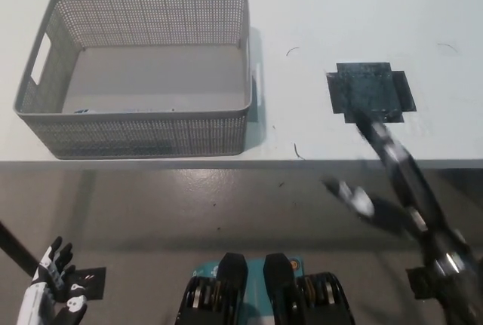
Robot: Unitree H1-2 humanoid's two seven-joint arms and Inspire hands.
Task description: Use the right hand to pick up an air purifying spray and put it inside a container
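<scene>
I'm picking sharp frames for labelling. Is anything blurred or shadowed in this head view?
Head view: the right robot hand is smeared by motion blur, its fingers indistinct; the basket, table and black patch are sharp. Lighting is even, with a soft shadow right of the basket. The left robot hand at lower left is crisp.

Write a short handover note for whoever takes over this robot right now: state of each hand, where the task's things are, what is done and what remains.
Right hand: black, open, holding nothing, blurred in motion, over the table's front edge at the right, well clear of the basket.
Left hand: white, resting at lower left below the table, holding nothing.
Grey mesh basket stands on the white table; a thin teal strip shows along its front inner wall, probably the spray, mostly hidden.
Done: apparently the spray is in the basket.
Left: confirm it, then park the right arm.
</scene>
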